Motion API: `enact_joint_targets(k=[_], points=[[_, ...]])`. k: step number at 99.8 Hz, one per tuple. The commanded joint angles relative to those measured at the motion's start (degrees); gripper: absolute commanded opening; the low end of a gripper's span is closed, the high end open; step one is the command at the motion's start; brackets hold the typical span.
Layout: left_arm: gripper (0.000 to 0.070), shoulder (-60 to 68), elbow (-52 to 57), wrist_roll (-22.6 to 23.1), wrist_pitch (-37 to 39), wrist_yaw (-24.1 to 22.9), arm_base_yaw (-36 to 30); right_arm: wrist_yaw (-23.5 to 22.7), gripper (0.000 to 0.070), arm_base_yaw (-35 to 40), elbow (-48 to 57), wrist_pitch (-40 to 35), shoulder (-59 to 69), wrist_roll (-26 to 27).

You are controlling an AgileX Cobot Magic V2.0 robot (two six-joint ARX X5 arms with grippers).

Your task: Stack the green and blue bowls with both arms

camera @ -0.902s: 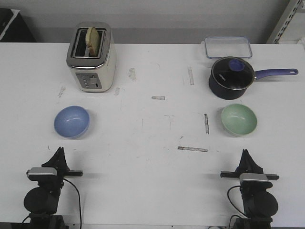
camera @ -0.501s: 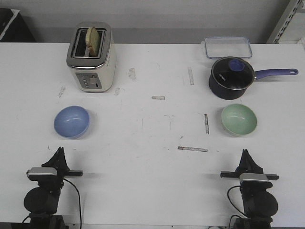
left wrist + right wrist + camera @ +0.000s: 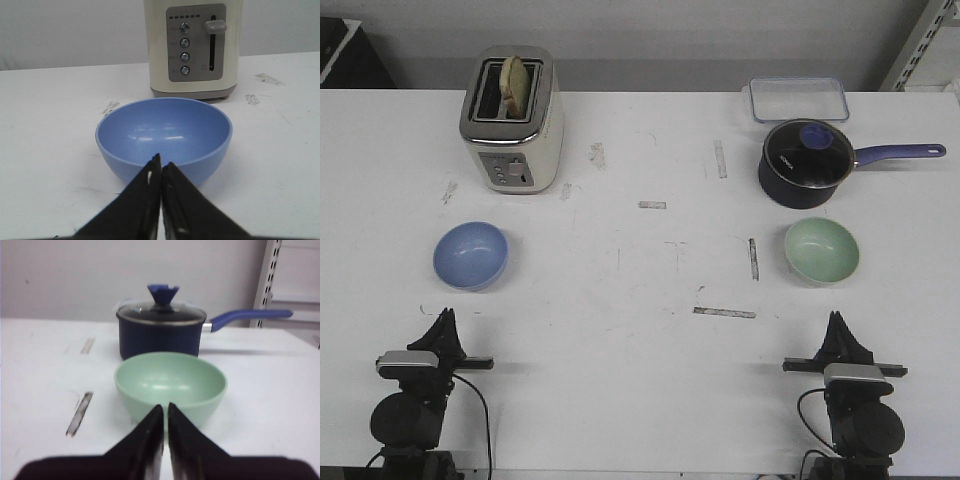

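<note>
The periwinkle blue bowl (image 3: 471, 254) stands upright on the left of the white table, also in the left wrist view (image 3: 164, 137). The mint green bowl (image 3: 821, 250) stands upright on the right, also in the right wrist view (image 3: 170, 384). My left gripper (image 3: 444, 319) is shut and empty, a short way in front of the blue bowl; its tips (image 3: 161, 165) point at the bowl's near wall. My right gripper (image 3: 835, 322) is shut and empty, in front of the green bowl; its tips (image 3: 165, 409) point at it.
A cream toaster (image 3: 512, 120) with bread in a slot stands behind the blue bowl. A dark blue saucepan (image 3: 807, 162) with a glass lid and long handle stands close behind the green bowl. A clear plastic container (image 3: 798, 99) lies at the back right.
</note>
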Motion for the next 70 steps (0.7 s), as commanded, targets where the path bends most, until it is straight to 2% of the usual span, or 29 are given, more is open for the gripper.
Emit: enact_joint_targets(k=[1, 18, 30, 38, 52, 70], points=[[0.0002, -0.11, -1.25, -0.13, 0.92, 0.02, 0.04, -0.02, 0.0009, 0.02, -0.17, 1.29, -0.04, 0.37], [0.0002, -0.11, -1.25, -0.13, 0.94, 0.02, 0.04, 0.20, 0.0009, 0.02, -0.17, 3.30, -0.04, 0.50], [0.0002, -0.11, -1.25, -0.13, 0.92, 0.02, 0.04, 0.31, 0.0009, 0.02, 0.85, 9.64, -0.02, 0.31], [0.0002, -0.11, -1.25, -0.11, 0.92, 0.02, 0.04, 2.51, 0.0009, 0.02, 4.94, 10.62, 0.48, -0.35], [0.0002, -0.11, -1.25, -0.11, 0.94, 0.02, 0.04, 5.99, 0.0009, 0.02, 17.88, 5.33, 7.15, -0.77], [0.0002, -0.11, -1.25, -0.11, 0.92, 0.02, 0.04, 5.57, 0.0009, 0.02, 39.95, -7.69, 24.98, -0.74]])
